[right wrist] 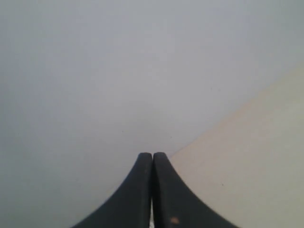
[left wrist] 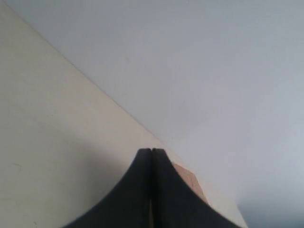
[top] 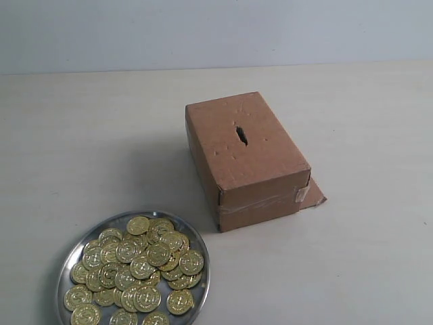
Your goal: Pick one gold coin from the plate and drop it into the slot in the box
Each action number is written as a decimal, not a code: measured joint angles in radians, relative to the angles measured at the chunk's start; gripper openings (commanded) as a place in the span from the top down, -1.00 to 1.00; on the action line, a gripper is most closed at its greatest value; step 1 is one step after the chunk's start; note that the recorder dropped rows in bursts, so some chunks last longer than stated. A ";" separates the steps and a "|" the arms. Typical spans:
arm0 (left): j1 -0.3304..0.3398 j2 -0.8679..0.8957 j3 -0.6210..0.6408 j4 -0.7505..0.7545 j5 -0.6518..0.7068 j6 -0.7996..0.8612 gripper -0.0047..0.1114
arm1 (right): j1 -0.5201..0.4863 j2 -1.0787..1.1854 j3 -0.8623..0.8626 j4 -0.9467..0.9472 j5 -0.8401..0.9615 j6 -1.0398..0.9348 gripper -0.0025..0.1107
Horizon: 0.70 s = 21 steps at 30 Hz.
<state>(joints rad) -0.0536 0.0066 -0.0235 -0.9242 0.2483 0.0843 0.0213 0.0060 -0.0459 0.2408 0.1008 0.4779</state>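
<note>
A: The left gripper (left wrist: pixel 151 151), how do its jaws stand?
B: Pressed flat together, tip to tip, with nothing between them. It points across the pale counter (left wrist: pixel 57 142) toward the grey wall (left wrist: pixel 213 71). A tan sliver (left wrist: pixel 190 180) shows just beside it; I cannot tell what that is.
A: And the right gripper (right wrist: pixel 152 154)?
B: The same: closed tight and holding nothing, with wall ahead of it and a strip of counter to one side.
A: Where are the coins?
B: The coins (top: pixel 135 271) lie heaped on the plate (top: pixel 197 292), overlapping one another. The plate sits on the counter at the near left of the exterior view, and the frame cuts off its near edge.
A: The box?
B: The box (top: pixel 250 162) stands on the counter near the middle. It is behind and to the right of the plate, near it but not touching. The slot (top: pixel 240 135) is a short dark slit in its top face, running along the box's length. Tape (top: pixel 260 206) crosses the near end face. A flap (top: pixel 316 198) sticks out at the base by the right corner and lies flat on the counter.
</note>
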 measured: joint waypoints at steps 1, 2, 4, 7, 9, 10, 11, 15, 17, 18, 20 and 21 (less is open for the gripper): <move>0.000 -0.002 -0.024 0.000 0.029 0.039 0.92 | 0.000 0.000 -0.030 0.000 0.042 -0.012 0.96; 0.000 -0.002 -0.055 0.000 0.064 0.095 0.92 | 0.000 0.000 -0.065 0.000 0.092 -0.034 0.96; 0.000 0.003 -0.116 -0.001 0.127 0.223 0.92 | 0.000 0.002 -0.134 0.000 0.171 -0.088 0.96; 0.000 0.090 -0.237 -0.002 0.222 0.509 0.92 | 0.000 0.085 -0.288 0.004 0.297 -0.254 0.96; -0.018 0.171 -0.282 -0.002 0.255 0.640 0.92 | 0.000 0.157 -0.354 0.032 0.368 -0.356 0.96; -0.031 0.217 -0.299 -0.002 0.269 0.708 0.92 | 0.000 0.214 -0.394 0.053 0.417 -0.431 0.96; -0.047 0.267 -0.314 -0.002 0.278 0.774 0.92 | 0.000 0.254 -0.417 0.077 0.450 -0.484 0.96; -0.130 0.482 -0.367 -0.002 0.294 0.998 0.92 | 0.000 0.480 -0.502 0.189 0.576 -0.711 0.96; -0.186 0.593 -0.399 0.000 0.296 1.088 0.92 | 0.000 0.581 -0.521 0.250 0.604 -0.792 0.96; -0.226 0.668 -0.418 0.000 0.296 1.136 0.92 | 0.000 0.634 -0.529 0.285 0.611 -0.833 0.96; -0.319 0.836 -0.464 0.001 0.294 1.321 0.92 | 0.000 0.772 -0.536 0.387 0.615 -0.951 0.96; -0.356 0.882 -0.479 0.005 0.294 1.386 0.92 | 0.002 0.817 -0.536 0.414 0.617 -0.986 0.96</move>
<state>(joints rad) -0.4096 0.8888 -0.5023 -0.9189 0.5423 1.4704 0.0233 0.8226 -0.5817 0.6543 0.7175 -0.5084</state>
